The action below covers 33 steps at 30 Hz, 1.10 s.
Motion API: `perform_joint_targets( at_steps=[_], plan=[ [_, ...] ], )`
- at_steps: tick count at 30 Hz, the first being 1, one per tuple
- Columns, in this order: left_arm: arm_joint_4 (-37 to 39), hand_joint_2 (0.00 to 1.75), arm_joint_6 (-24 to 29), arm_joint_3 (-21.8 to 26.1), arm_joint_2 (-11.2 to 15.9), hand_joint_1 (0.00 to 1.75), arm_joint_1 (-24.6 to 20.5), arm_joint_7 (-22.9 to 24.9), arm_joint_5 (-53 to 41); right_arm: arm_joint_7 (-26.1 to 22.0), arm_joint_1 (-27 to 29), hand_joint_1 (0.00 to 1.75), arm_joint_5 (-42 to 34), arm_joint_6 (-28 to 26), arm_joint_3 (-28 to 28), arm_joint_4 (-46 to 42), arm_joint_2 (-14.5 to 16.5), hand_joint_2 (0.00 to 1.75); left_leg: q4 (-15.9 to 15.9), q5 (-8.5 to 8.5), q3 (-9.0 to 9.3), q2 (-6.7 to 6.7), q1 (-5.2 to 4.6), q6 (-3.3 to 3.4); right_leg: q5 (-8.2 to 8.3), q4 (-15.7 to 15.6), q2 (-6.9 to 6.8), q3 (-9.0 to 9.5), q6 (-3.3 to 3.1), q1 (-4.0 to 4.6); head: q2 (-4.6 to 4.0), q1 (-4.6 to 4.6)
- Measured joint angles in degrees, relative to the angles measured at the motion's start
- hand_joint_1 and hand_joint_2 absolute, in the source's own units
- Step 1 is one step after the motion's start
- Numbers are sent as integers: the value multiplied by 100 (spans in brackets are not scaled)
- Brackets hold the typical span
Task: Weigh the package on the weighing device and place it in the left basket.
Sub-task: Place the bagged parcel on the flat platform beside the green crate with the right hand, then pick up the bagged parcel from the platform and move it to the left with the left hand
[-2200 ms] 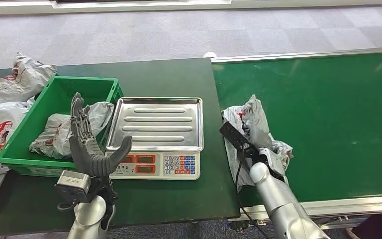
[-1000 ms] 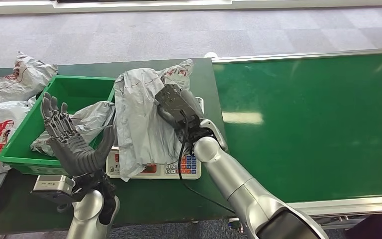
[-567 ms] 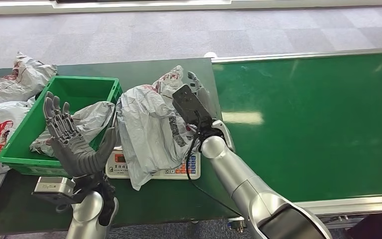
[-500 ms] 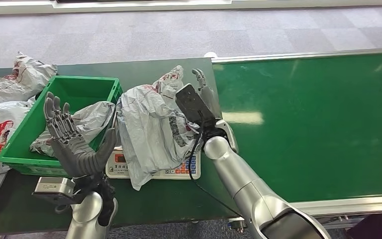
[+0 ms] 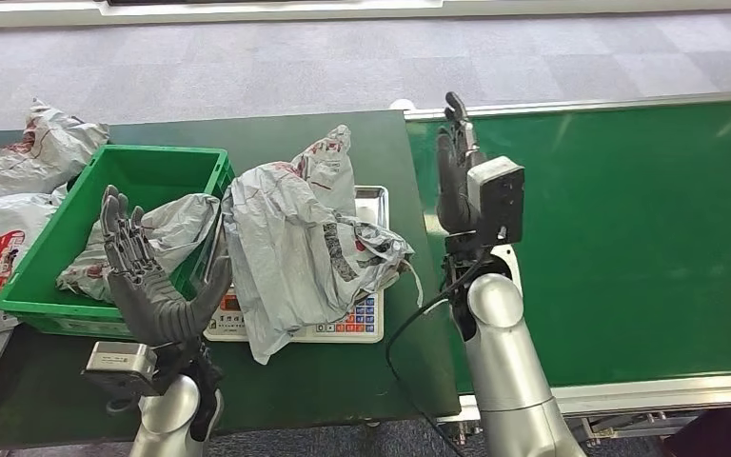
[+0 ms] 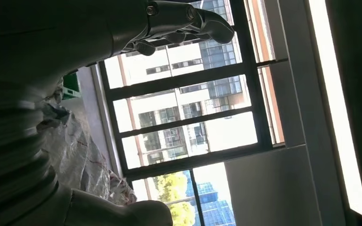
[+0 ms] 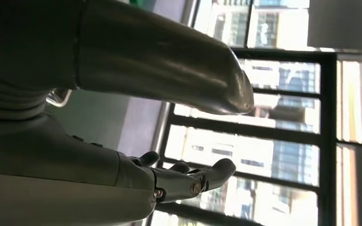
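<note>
1. Package [image 5: 295,248] lies on the scale [image 5: 343,324], draped over its keypad, touching the basket [image 5: 48,243].
2. Right hand [image 5: 457,176] and left hand [image 5: 152,276] both empty, fingers spread.
3. Risk: overhanging film may skew the reading or snag when lifted.
4. Package print unreadable.

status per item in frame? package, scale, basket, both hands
package: lying on the scale, released, draped over its front.
scale: loaded, tray mostly covered, display hidden.
green basket: holds one grey bag.
left hand: open, raised, holds nothing.
right hand: open, raised over the conveyor edge, holds nothing.
</note>
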Motion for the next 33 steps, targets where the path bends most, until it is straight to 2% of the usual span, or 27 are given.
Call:
perform_joint_targets(
  at_steps=[1,3,5,7,10,12,16,21,25,33],
  plan=[
    [9,175,52,0,7,0,3,132,-250,-176,123,0,194,-357,-20,-259,-1,175,1,0,0,-1,-1,0,-1,-1,-2,0,1,-1,0,-1],
    [100,175,89,-6,33,0,-26,558,-1057,-592,448,0,645,-1297,-33,-939,1,175,2,-1,0,-4,-1,1,-4,-2,-8,1,3,-2,0,0],
    [301,175,-88,-15,80,0,-140,1076,-1964,-883,820,0,941,-2110,-4,-1709,-1,175,2,-4,0,-4,-1,1,-7,-2,-13,3,5,-2,0,0],
    [592,175,-500,-17,126,0,-354,1518,-2667,-982,1126,0,1051,-2555,88,-2363,-15,175,1,-10,1,2,-2,-3,-7,-2,-6,1,5,-2,0,-1],
    [1169,175,-1223,-21,168,0,-771,1933,-3302,-995,1397,0,1081,-2766,306,-2964,-61,175,0,-13,4,9,-1,-5,-4,-2,4,0,3,-3,0,-1],
    [1575,175,-1509,-32,189,0,-1018,2047,-3528,-987,1456,0,1058,-2784,423,-3123,-88,175,0,-9,6,10,-1,-5,0,-2,6,0,1,-2,0,-1],
    [2349,175,-1812,-119,198,0,-1411,2089,-3851,-966,1469,0,996,-2751,569,-3196,-123,175,0,2,7,9,-1,-1,5,-2,8,5,1,-2,0,1],
    [2926,175,-1903,-209,198,3,-1649,2095,-3951,-922,1468,0,974,-2698,643,-3202,-143,175,1,3,6,7,-1,-1,5,-2,8,6,2,-3,0,1],
    [3277,175,-2082,-314,198,175,-1784,2134,-4134,-869,1462,0,979,-2661,675,-3208,-157,175,0,2,5,6,-1,0,4,-2,7,6,2,-3,0,0],
    [3865,175,-2112,-439,199,175,-2007,2062,-4213,-804,1457,0,909,-2568,721,-3208,-185,175,0,1,4,5,-1,0,4,-2,6,7,2,-2,0,0]
  ],
)
